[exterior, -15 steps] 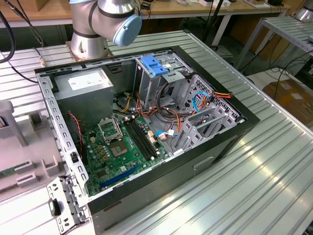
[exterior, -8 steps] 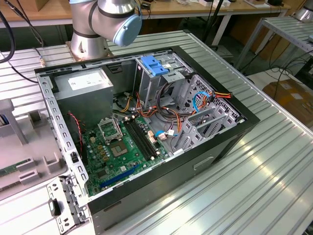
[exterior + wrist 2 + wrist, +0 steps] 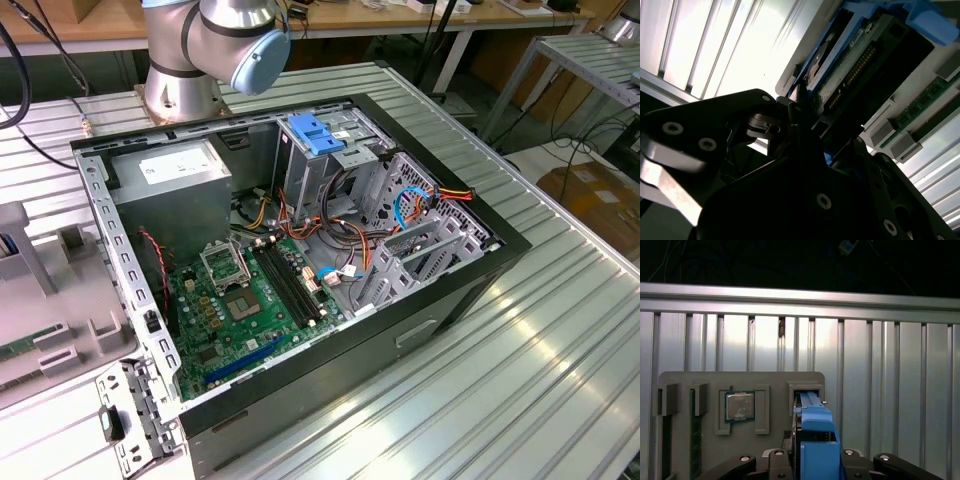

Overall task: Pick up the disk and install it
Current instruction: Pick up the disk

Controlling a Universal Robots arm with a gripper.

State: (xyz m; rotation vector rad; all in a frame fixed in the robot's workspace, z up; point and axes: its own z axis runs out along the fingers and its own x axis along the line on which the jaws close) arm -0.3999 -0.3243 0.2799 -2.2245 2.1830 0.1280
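The disk [image 3: 812,430] was seen standing on edge in a slot of the grey holder [image 3: 740,382], which lay on the ribbed counter [image 3: 880,390] short of its railed edge. The tool [image 3: 812,465] was set astride it, and was most likely clamped on it. A tilt and jam in the slot, or a slip, could be caused by a hold on the blue rail alone. The disk's lower part was hidden by the tool's dark body.
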